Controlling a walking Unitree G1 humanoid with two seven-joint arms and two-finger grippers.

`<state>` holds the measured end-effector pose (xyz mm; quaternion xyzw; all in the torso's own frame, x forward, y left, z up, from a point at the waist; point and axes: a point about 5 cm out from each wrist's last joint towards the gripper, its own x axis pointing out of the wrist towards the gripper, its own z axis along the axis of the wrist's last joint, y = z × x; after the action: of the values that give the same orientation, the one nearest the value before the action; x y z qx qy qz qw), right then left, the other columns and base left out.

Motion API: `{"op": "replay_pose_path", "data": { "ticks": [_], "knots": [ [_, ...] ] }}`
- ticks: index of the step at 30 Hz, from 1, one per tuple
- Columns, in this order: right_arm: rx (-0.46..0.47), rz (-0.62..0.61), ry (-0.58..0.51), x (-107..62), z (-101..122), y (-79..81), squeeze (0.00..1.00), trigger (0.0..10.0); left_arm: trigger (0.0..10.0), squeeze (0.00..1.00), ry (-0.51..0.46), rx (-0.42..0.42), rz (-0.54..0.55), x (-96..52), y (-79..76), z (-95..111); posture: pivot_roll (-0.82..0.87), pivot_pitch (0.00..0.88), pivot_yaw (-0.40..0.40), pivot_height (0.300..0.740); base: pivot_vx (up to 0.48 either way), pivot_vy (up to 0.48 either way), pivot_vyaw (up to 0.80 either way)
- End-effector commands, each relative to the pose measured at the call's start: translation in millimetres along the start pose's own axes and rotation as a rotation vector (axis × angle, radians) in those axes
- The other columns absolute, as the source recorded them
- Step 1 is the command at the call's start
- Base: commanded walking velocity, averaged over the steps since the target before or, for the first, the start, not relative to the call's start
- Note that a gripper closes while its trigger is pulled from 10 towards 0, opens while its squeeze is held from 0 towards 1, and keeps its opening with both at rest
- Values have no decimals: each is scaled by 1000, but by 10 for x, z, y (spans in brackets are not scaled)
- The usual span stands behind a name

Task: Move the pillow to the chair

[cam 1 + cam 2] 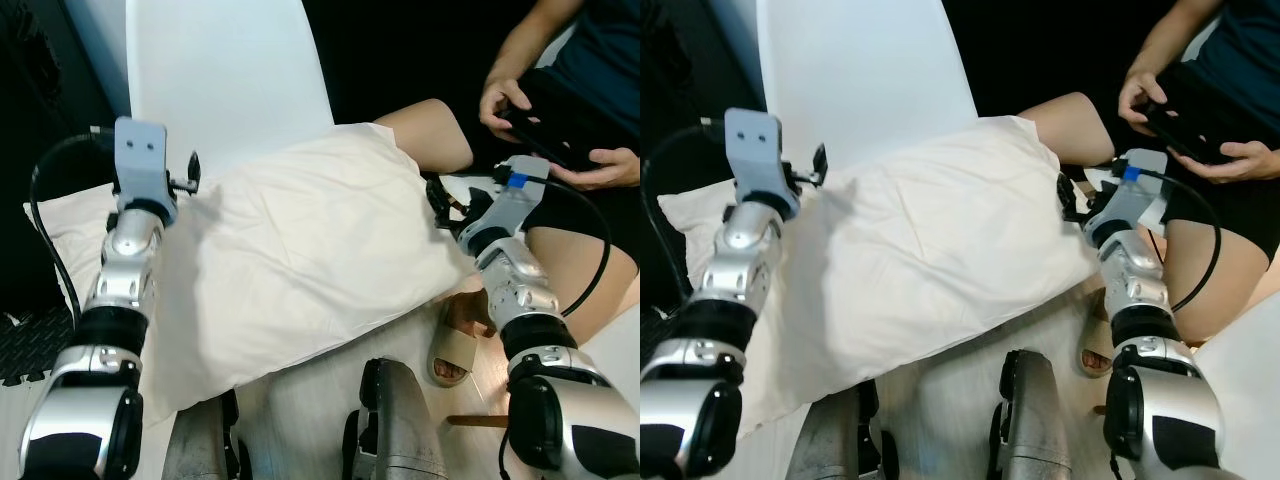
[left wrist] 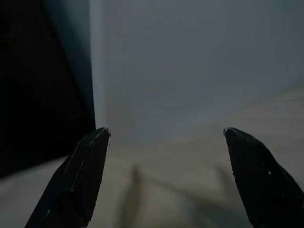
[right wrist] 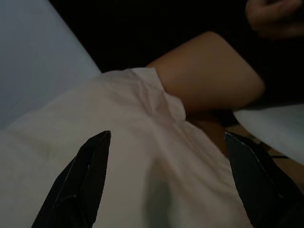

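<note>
Nearest the camera, the robot's own silver legs (image 1: 395, 420) stand over pale floor, flanked by its two silver arms. Just right of them a person's foot in a beige sandal (image 1: 458, 345) rests on the floor.

Beyond the legs lies the white pillow (image 1: 310, 250), broad and creased, spread across the seat of the white chair (image 1: 225, 70); its far right corner touches the seated person's knee (image 1: 425, 125).

The left gripper (image 2: 164, 142) is at the pillow's left edge, its fingers spread apart with nothing between them, facing the chair back. The right gripper (image 3: 166, 147) is at the pillow's right edge, fingers likewise wide apart, with fabric below them.

Farther right, the person holds a dark phone (image 1: 535, 130) in both hands. No legible writing or brand marks can be made out.
</note>
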<state>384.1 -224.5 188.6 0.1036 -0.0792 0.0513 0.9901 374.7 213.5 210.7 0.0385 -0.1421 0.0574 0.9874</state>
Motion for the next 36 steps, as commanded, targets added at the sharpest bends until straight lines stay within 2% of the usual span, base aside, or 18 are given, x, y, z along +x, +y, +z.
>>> {"op": "replay_pose_path", "data": {
  "ticks": [1, 3, 5, 6, 7, 8, 10, 11, 14, 16, 19, 25, 28, 36],
  "knots": [
    [1, 8, 29, -70, -135, 42, 0, 10000, 10000, 1000, -29, -30, 32, -40, 50, 64, -9, 205, -52, 579, 0, 0, 0],
    [2, 16, 32, -131, -231, 107, 0, 10000, 10000, 1000, -38, -54, 52, -120, 53, 70, -7, 188, -47, 579, 0, 0, 0],
    [14, 30, 40, -173, -314, 158, 0, 10000, 10000, 1000, -7, -81, 48, -194, 17, -9, -2, 173, -44, 579, 0, 0, 0],
    [9, 57, 78, -219, -435, 209, 0, 10000, 10000, 176, 41, -79, 23, -282, -56, -145, 0, 149, -42, 579, 0, 0, 0],
    [-23, 102, 140, -286, -606, 279, 0, 10000, 10000, 0, 82, -66, -1, -387, -135, -279, 1, 131, -41, 579, 0, 0, 0],
    [-69, 141, 199, -359, -767, 341, 0, 10000, 10000, 0, 107, -54, -26, -485, -209, -378, 2, 126, -41, 579, 0, 0, 0],
    [-142, 188, 260, -448, -938, 414, 0, 10000, 10000, 0, 121, -41, -46, -587, -279, -465, 16, 108, -42, 579, 0, 0, 0],
    [-142, 188, 260, -448, -938, 414, 0, 10000, 10000, 0, 121, -41, -46, -587, -279, -465, 16, 108, -42, 579, 0, 0, 0],
    [-111, 243, 237, -536, -1035, 597, 0, 10000, 10000, 0, 154, -27, -28, -773, -330, -617, 21, 84, -47, 579, 0, 0, 0],
    [-91, 247, 227, -545, -1030, 637, 0, 10000, 10000, 0, 171, -13, -19, -825, -321, -655, 19, 82, -47, 579, 0, 0, 0],
    [-62, 253, 209, -543, -1009, 705, 0, 10000, 10000, 0, 250, 6, 27, -956, -253, -797, 20, 74, -50, 579, 0, 0, 0],
    [-22, 290, 177, -532, -969, 757, 0, 10000, 10000, 0, 273, 7, 33, -1029, -226, -844, 19, 75, -59, 579, 0, 0, 0],
    [31, 313, 119, -606, -937, 809, 0, 10000, 10000, 0, 312, 13, 24, -1122, -219, -925, 14, 68, -58, 579, 0, 0, 0],
    [7, 271, 111, -650, -958, 790, 0, 10000, 10000, 0, 336, 25, 18, -1185, -234, -987, 11, 65, -53, 579, 0, 0, 0]
  ]
}}
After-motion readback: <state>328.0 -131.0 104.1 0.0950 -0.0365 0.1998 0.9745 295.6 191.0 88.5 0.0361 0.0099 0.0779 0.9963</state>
